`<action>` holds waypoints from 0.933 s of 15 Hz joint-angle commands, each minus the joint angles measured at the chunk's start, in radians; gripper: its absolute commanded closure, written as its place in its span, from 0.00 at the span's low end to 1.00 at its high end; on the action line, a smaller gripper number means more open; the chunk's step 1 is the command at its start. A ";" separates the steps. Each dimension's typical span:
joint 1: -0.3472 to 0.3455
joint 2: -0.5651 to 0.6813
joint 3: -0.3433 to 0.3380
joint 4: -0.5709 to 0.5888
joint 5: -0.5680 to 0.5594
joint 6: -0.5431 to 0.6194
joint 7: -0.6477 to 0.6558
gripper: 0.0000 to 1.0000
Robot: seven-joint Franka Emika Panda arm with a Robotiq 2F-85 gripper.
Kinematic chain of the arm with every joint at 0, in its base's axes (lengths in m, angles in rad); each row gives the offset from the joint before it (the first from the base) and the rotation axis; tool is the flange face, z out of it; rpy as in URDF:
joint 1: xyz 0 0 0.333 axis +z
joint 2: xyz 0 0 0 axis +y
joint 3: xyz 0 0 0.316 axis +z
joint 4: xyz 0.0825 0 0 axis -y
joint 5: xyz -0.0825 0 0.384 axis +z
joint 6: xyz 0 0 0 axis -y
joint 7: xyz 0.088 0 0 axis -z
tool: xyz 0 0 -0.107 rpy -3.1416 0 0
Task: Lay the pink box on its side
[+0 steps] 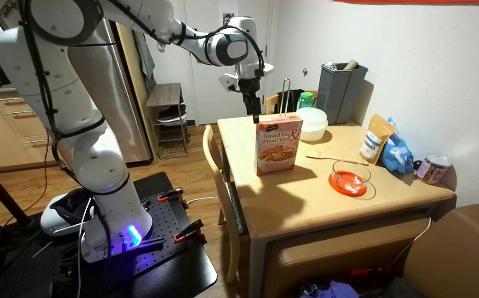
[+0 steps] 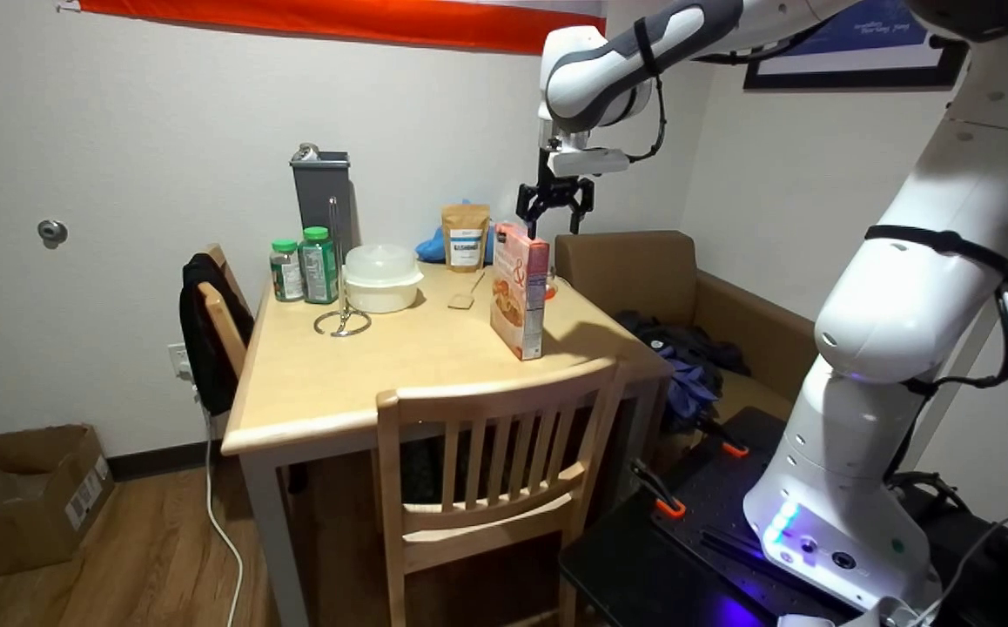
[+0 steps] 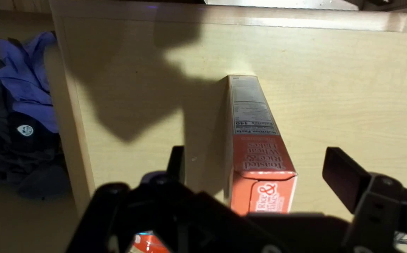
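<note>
The end effector [image 2: 554,228] hung, jaws apart, near the top of the upright box [image 1: 278,145], presumably to grip across its thickness.

Your white, cable-strapped jointed arm [image 1: 68,89] arches high and forward; your black two-fingered gripper [image 2: 554,230] points down, its fingers [image 3: 344,177] spread apart.

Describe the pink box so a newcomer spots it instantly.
Find the pale wooden table by the white wall. On the side toward the robot arm, the pink box stands upright, labelled "Toasted Rice & Wheat Flakes". Unlike the round white container and clear glass bowl nearby, it's a tall, flat-sided printed carton.
</note>
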 commanded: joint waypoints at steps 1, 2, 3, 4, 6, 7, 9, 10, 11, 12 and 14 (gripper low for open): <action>0.000 -0.022 0.006 0.007 0.013 -0.012 -0.074 0.00; 0.004 -0.046 0.009 -0.006 0.016 -0.017 -0.096 0.00; -0.005 -0.004 0.009 0.006 0.005 0.000 -0.055 0.00; -0.005 -0.010 0.011 0.006 0.005 -0.001 -0.067 0.00; -0.003 -0.022 0.020 -0.003 -0.001 0.012 -0.036 0.00; -0.006 -0.002 0.027 0.004 -0.011 0.033 0.016 0.00; -0.005 0.049 0.028 0.039 0.001 0.049 0.062 0.00; -0.003 0.069 0.027 0.051 0.004 0.065 0.072 0.00; -0.003 0.094 0.026 0.068 -0.002 0.087 0.086 0.00; -0.001 0.117 0.023 0.084 0.003 0.105 0.083 0.00; 0.000 0.159 0.016 0.119 -0.030 0.130 0.112 0.00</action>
